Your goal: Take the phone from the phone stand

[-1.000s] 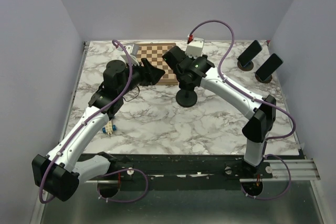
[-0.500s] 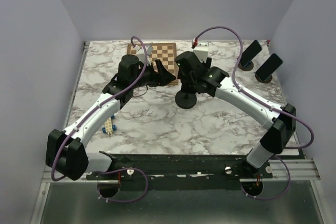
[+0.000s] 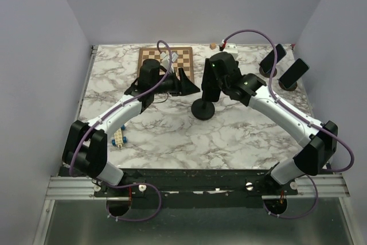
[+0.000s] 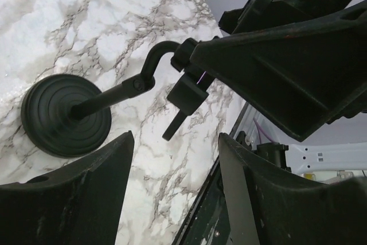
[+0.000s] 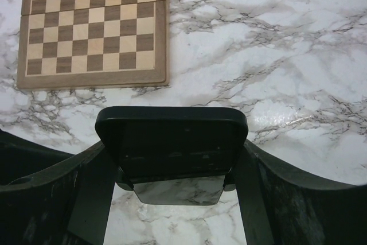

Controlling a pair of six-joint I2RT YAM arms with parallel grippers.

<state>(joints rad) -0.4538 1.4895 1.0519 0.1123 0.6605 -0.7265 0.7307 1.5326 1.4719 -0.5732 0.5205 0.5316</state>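
The jaws of the right gripper (image 5: 175,147) hide the lower sides of the phone (image 5: 172,124); the little item (image 3: 118,139) is too small to name.

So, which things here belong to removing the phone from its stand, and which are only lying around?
For the job: phone held in the right gripper, phone stand.
Lying about: chessboard, two spare phones on stands, small toy.

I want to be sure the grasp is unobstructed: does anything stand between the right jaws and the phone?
Nothing visible does. The phone sits right between the jaws of the right gripper, its long edges against both fingers. The left gripper hangs open beside the phone stand, not between them.
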